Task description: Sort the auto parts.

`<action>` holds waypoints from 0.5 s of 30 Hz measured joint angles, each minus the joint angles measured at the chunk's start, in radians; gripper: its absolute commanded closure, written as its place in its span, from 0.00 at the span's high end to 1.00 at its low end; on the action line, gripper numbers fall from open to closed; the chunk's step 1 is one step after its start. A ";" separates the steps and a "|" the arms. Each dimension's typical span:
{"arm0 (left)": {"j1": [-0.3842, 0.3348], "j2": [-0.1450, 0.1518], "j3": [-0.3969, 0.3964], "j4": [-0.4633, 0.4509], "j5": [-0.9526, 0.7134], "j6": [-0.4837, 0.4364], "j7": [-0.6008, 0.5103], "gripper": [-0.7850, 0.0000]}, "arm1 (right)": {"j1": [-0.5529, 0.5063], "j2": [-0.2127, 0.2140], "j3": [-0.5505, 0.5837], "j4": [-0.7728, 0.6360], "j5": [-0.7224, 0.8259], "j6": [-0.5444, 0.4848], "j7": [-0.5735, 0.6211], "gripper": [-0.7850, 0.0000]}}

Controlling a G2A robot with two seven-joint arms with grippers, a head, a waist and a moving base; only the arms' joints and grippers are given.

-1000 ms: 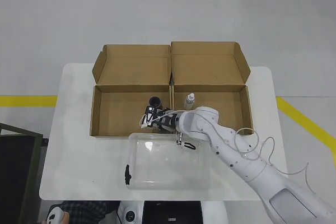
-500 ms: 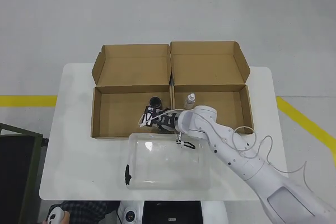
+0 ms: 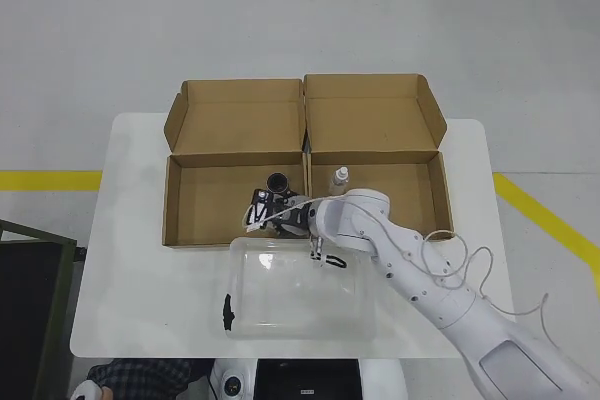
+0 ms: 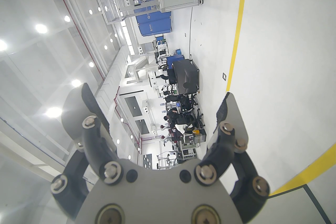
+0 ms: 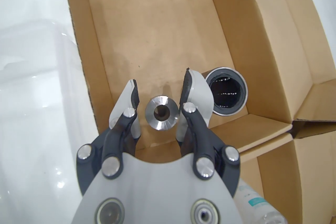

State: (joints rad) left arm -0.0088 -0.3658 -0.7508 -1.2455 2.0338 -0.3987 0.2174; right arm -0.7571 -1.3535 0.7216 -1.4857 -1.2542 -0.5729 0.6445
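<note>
My right gripper (image 5: 160, 84) hangs inside the left cardboard box (image 5: 147, 12), near its front wall, part open around a short shiny metal cylinder (image 5: 161, 114) with a centre hole. Beside it on the box floor lies a black linear bearing (image 5: 227, 93) with a metal rim. From above, the right gripper (image 3: 263, 212) is at the box's (image 3: 205, 200) right end, just in front of the bearing (image 3: 277, 181). My left gripper (image 4: 157, 107) is open, holds nothing and points out into the room.
The right cardboard box (image 3: 400, 200) holds a small white bottle (image 3: 339, 178). A clear plastic bin (image 3: 280, 300) stands in front of the boxes. A black part (image 3: 226, 312) lies at its left side.
My right gripper has shifted slightly left and up, and has opened wider around the metal cylinder. Nothing else has moved.
</note>
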 measured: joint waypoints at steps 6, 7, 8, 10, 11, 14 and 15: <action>0.000 0.000 0.000 0.000 0.000 0.000 0.000 1.00 | -0.072 0.023 0.062 -0.116 -0.011 -0.010 -0.018 0.40; 0.000 0.000 0.000 0.000 0.000 0.000 0.000 1.00 | -0.085 0.028 0.074 -0.133 -0.013 -0.012 -0.025 0.40; 0.000 0.000 0.000 0.000 0.000 0.000 0.000 1.00 | -0.103 0.034 0.092 -0.156 -0.017 -0.015 -0.035 0.40; 0.000 0.000 0.000 0.000 0.000 0.000 0.000 1.00 | -0.136 0.043 0.120 -0.192 -0.025 -0.020 -0.056 0.40; 0.000 0.000 0.000 0.000 0.000 0.000 0.000 1.00 | -0.160 0.050 0.139 -0.218 -0.032 -0.025 -0.073 0.41; 0.000 0.000 0.000 0.000 0.000 0.000 0.000 1.00 | -0.233 0.070 0.197 -0.283 -0.060 -0.036 -0.120 0.41; 0.000 0.000 0.000 0.000 0.000 0.000 0.000 1.00 | -0.258 0.077 0.217 -0.302 -0.070 -0.040 -0.137 0.41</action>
State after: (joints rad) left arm -0.0088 -0.3658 -0.7508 -1.2455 2.0338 -0.3987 0.2174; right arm -1.0153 -1.2767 0.9383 -1.7879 -1.3246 -0.6127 0.5072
